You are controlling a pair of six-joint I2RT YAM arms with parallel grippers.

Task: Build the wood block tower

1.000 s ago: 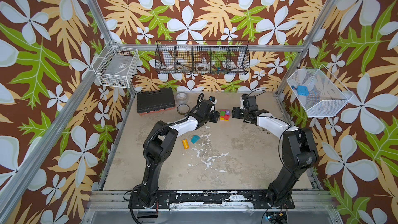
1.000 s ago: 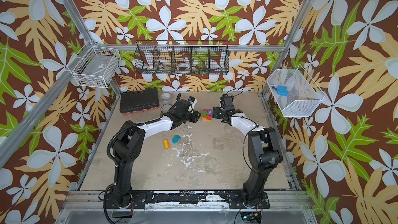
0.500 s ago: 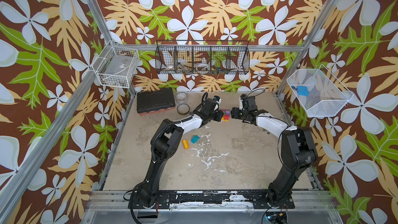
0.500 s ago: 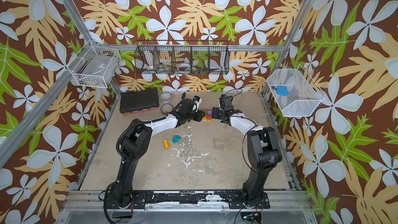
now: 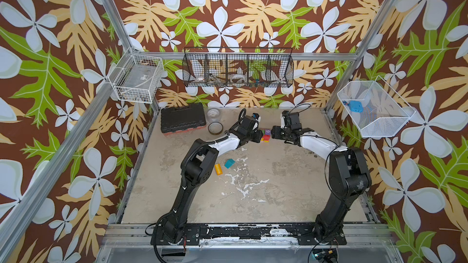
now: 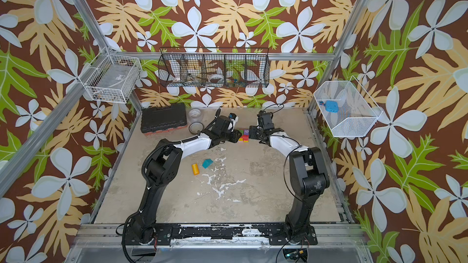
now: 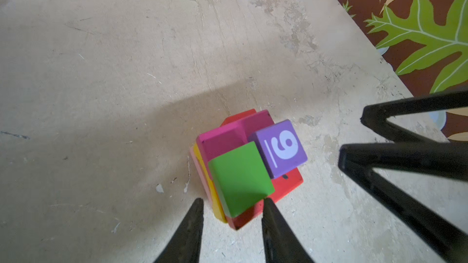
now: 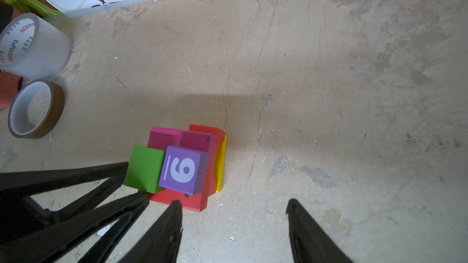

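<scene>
The tower [image 5: 266, 135] is a low stack at the back middle of the table. In the left wrist view a green block [image 7: 240, 175] and a purple cube marked 9 [image 7: 281, 148] sit on magenta blocks [image 7: 225, 140], over a red base [image 7: 288, 185] with yellow [image 7: 217, 206] and pink edges. My left gripper [image 7: 232, 201] is open, its jaws straddling the stack's near corner below the green block. My right gripper [image 8: 234, 201] stands open over bare table beside the red base [image 8: 182, 198]. An orange block [image 5: 218, 168] and a teal block [image 5: 229, 163] lie loose nearer the front.
A black toolbox [image 5: 182, 121] lies at the back left. A clear tape roll [image 8: 33, 49] and a brown tape ring [image 8: 35, 108] sit between it and the tower. Wire baskets [image 5: 238, 68] hang on the walls. White flecks [image 5: 243, 183] mark the table's middle.
My left gripper has moved right, from short of the tower up to its corner. The right gripper has stayed beside the tower.
</scene>
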